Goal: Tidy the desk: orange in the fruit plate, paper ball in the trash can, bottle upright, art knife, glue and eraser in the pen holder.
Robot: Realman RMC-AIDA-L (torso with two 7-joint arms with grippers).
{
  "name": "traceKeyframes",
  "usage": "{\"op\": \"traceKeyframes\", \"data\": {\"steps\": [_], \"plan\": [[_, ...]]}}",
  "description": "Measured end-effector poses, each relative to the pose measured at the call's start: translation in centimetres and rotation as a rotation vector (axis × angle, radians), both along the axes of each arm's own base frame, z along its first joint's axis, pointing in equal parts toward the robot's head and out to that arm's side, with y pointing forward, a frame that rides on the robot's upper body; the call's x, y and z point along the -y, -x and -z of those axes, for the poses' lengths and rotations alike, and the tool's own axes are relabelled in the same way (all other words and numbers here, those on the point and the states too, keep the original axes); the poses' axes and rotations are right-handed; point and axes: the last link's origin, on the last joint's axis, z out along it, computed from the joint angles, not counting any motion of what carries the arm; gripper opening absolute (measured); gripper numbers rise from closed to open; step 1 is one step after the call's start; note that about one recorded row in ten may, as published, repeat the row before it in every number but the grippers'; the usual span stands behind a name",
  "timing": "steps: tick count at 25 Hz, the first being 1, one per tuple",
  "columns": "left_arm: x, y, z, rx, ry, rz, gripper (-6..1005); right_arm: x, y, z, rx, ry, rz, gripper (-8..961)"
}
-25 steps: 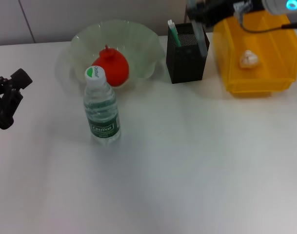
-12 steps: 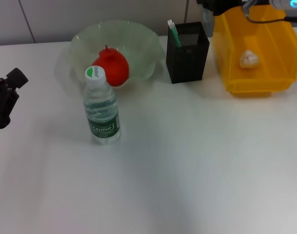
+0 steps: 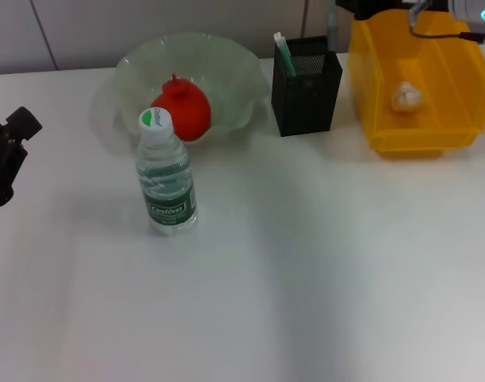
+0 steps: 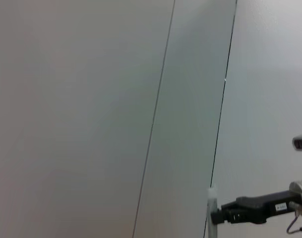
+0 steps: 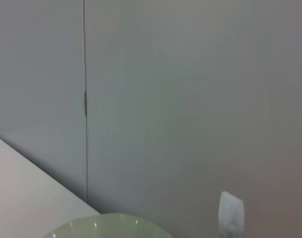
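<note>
White desk [image 3: 306, 263], right hand [image 3: 369, 6] mostly cropped above trash can [image 3: 421, 127]

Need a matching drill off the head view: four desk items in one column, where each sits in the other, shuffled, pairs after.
Items:
1. orange
2. paper ball
3. bottle
4. pen holder

Places:
A. inside the trash can
B. upright on the table, in front of the fruit plate
C. in the fruit plate
D. between fruit plate and trash can

Pairs: 1-C, 2-A, 3-B, 4-D
</note>
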Motion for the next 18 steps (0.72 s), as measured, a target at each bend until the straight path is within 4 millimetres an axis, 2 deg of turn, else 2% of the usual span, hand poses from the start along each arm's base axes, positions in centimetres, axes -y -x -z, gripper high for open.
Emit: {"op": "traceKeyframes", "data": {"steps": [5, 18], "plan": [[-0.1, 0.0, -0.1, 0.004, -0.007, 0.000, 27, -0.7, -1.1, 0.3, -0.052, -0.010, -0.004, 134], [0.1, 0.2, 0.2, 0.012, -0.008, -0.012, 27, -1.4, -2.8, 1.7, -0.059, 0.020, 0.041, 133]]}}
